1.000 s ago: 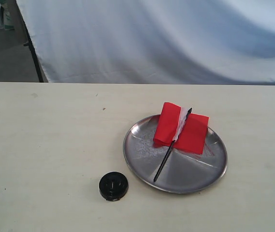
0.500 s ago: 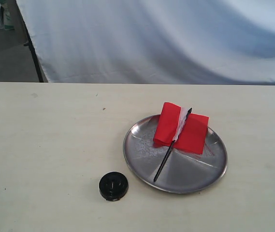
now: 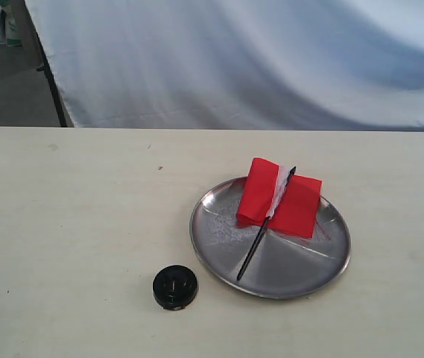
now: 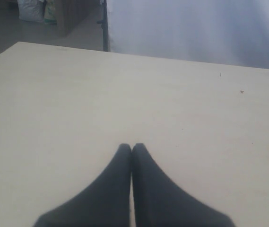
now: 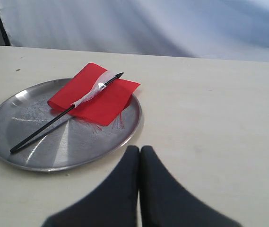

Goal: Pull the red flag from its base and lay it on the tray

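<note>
Zero movement over the last sec: tray, flag & base are all sitting exactly as before, so I'm reading the task as done and the arms as parked.

Pale table is carrying everything. Round stainless tray is lying right of centre in the ext. view and holding one thing only: the red flag. It's lying flat, cloth toward the far rim, whitish strip along the pole, black pole running diagonally w/ its plain end resting inside the near-left rim. Small black base is sitting on the table near the tray's near-left edge, not touching it, no pole in it.

Neither arm is showing in the ext. view. Left gripper is pointing at bare tabletop, fingers pressed together, empty. Right gripper is parked back from the tray, pointing past its right side, likewise closed & empty.
</note>
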